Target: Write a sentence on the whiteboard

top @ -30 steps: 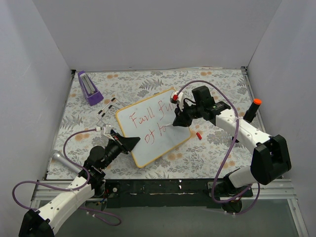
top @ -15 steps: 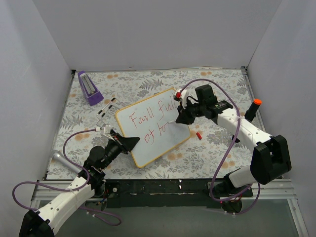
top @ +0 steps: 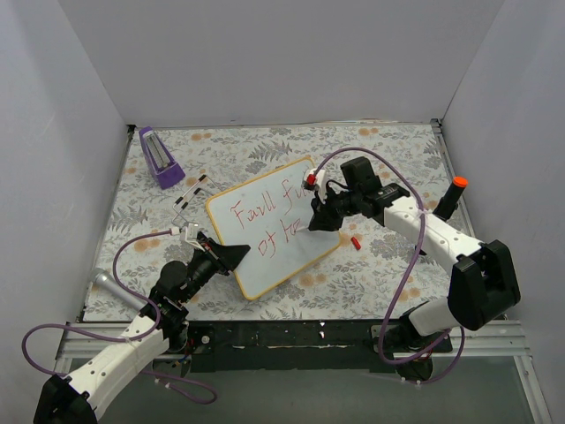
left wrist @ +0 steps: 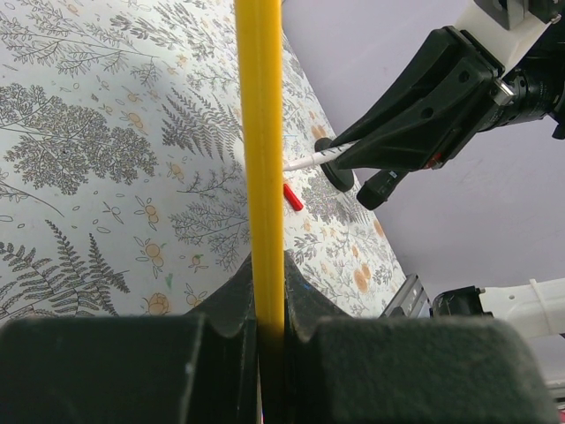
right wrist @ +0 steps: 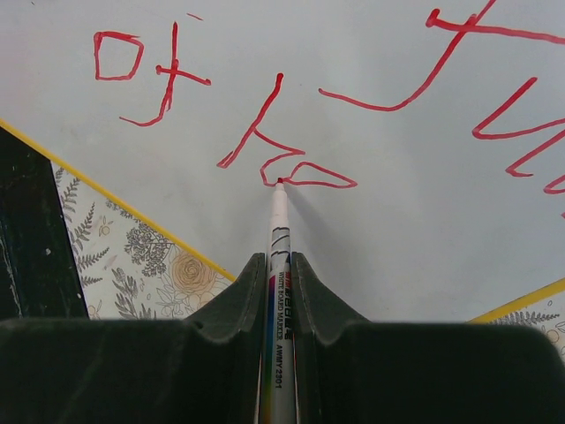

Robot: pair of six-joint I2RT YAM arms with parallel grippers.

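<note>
The whiteboard [top: 265, 238], white with a yellow-orange frame, is held tilted above the floral table. Red marker words [top: 256, 215] run in two lines on it; the right wrist view shows the second line's strokes [right wrist: 265, 141]. My left gripper [top: 237, 256] is shut on the board's yellow edge [left wrist: 262, 159] at its near-left side. My right gripper [top: 316, 216] is shut on a white marker [right wrist: 280, 291], whose red tip touches the board at the end of a red stroke [right wrist: 281, 181]. The right arm covers the ends of both lines in the top view.
A small purple block [top: 159, 157] stands at the back left. A red marker cap [top: 355, 241] lies on the table right of the board. A black post with an orange top [top: 452, 194] stands at the right edge. Black-and-white clips [top: 190, 196] lie near the board's back-left corner.
My right gripper with the marker has shifted left and slightly down along the second line, adding red strokes. The left gripper and board have stayed still.
</note>
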